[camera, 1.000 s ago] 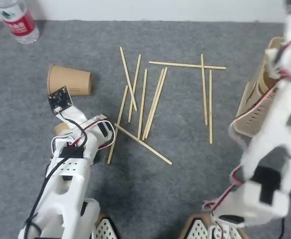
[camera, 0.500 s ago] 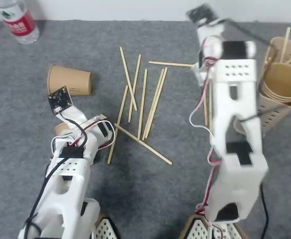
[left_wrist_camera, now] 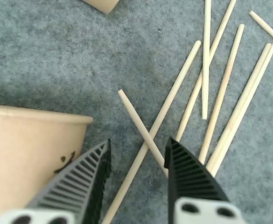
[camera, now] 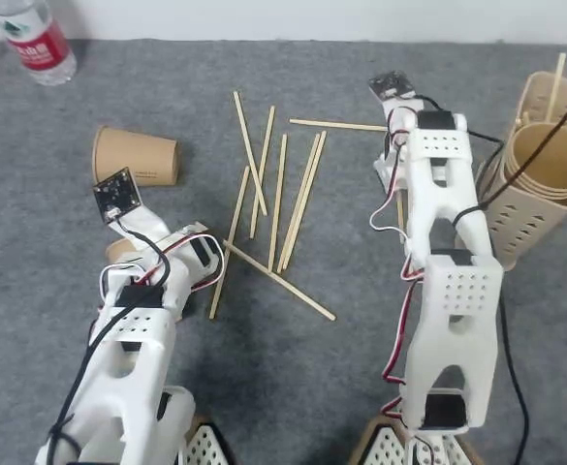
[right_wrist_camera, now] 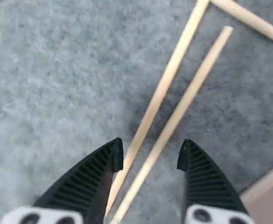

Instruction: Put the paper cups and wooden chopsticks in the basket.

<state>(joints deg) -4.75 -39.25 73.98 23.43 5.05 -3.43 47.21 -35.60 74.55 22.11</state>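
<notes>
My right gripper (right_wrist_camera: 150,149) is back from the basket (camera: 523,225) on the right, jaws spread over two chopsticks (right_wrist_camera: 163,84) just left of it, so next grab's lined up.

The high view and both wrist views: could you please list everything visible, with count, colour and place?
Loose chopsticks: about ten, pale wood, scattered on the carpet; two lie under the right arm.
Basket chopsticks: two, pale wood, sticking out of the basket.
Lying cup: one, brown paper, on its side, far left.
Second cup: one, brown paper, beside the left gripper.
Stacked cups: several nested, brown, in the basket.
Basket: one, beige, right edge.
Bottle: one, clear with red label, far left corner.
Carpet: grey, under everything.
Left gripper: open, over crossed chopsticks.
Right gripper: open, over two chopsticks.
</notes>
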